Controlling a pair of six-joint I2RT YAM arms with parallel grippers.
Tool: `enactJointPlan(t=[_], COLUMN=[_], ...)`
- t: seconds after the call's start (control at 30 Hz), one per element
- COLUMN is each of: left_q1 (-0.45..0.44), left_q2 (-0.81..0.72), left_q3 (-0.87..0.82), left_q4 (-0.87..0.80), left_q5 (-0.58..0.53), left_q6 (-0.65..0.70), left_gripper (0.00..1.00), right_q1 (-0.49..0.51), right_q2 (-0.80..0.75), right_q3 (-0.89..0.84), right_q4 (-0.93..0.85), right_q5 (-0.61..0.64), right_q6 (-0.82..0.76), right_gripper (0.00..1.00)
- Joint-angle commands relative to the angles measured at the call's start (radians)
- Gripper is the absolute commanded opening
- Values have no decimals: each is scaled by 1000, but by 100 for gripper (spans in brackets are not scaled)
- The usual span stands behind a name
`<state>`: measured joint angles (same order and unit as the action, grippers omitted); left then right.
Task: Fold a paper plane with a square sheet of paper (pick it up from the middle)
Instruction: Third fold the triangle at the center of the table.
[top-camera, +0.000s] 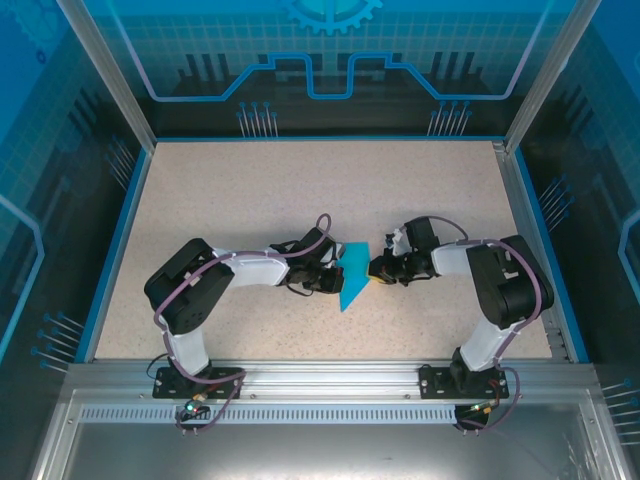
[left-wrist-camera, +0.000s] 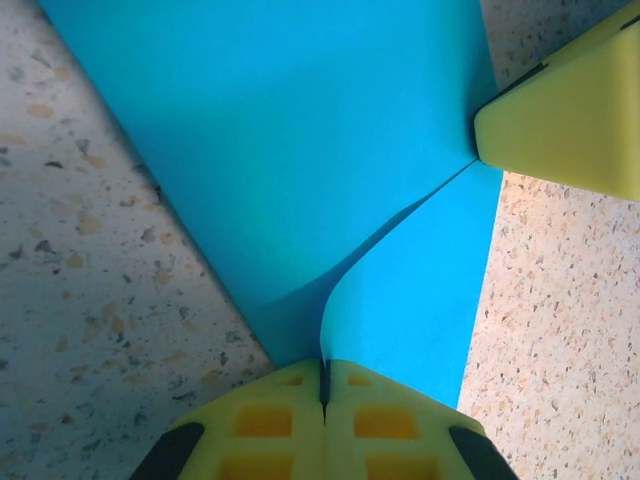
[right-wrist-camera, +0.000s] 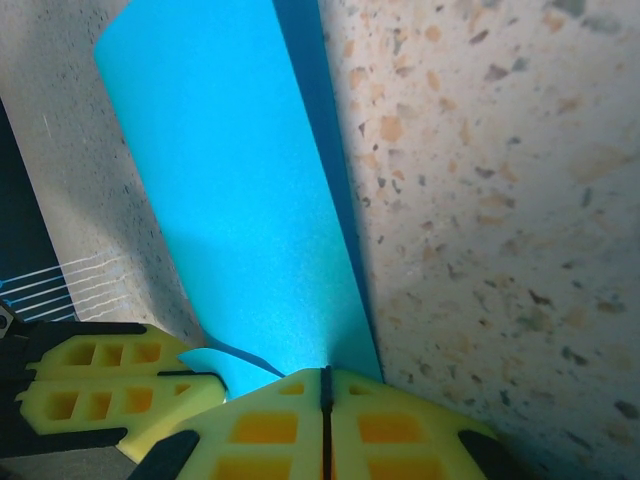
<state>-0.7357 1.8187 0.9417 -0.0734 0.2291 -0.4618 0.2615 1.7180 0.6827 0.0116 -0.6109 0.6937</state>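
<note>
Both arms have a bite on the sheet of paper (left-wrist-camera: 300, 150) right now. The left gripper (left-wrist-camera: 323, 372) has its yellow pads squeezed flat together on one edge of the sheet, right where a flap curls up. The right gripper (right-wrist-camera: 323, 378) is pinched shut on the opposite edge, so the sheet sits between the two. From above it's already creased into a narrow shape, with a sharp point on the side of the sheet toward the arm bases.

My guess is this stuff weighs basically nothing and is super floppy. If the arms pull apart it'll buckle or rip, and a sloppy pinch leaves a crease you didn't want. I'd grab it at an edge near the middle fold, not by the skinny point.

Under the sheet is a flat speckled beige table (top-camera: 250, 200). It looks matte, and I can't tell how much of the sheet is actually resting on it. Further out from the sheet there's a blue rim (top-camera: 113, 250), aluminium posts and blue printed panels.
</note>
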Motion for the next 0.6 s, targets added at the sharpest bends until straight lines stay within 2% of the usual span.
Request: enactJointPlan(t=[0.0,0.13,0.33,0.57], left_q1=[-1,-1,-1,-1], left_q2=[29,30,33,24], left_q3=[-11,-13,-8,-9], left_q4=[-108,-107,-107,-111], left_q5=[-17,-16,-14,-17], left_q6=[31,33,34,35], left_gripper=[0,0,0,0], right_q1=[-13,-19,-19,-18], right_q2=[-50,-94,-24,44], right_q3=[13,51,61,34], right_q4=[-74,-114,-78,-58], right_q5=[18,-6,-36,22], right_q6=[-18,-48,-37,-41], right_gripper=[9,9,9,8])
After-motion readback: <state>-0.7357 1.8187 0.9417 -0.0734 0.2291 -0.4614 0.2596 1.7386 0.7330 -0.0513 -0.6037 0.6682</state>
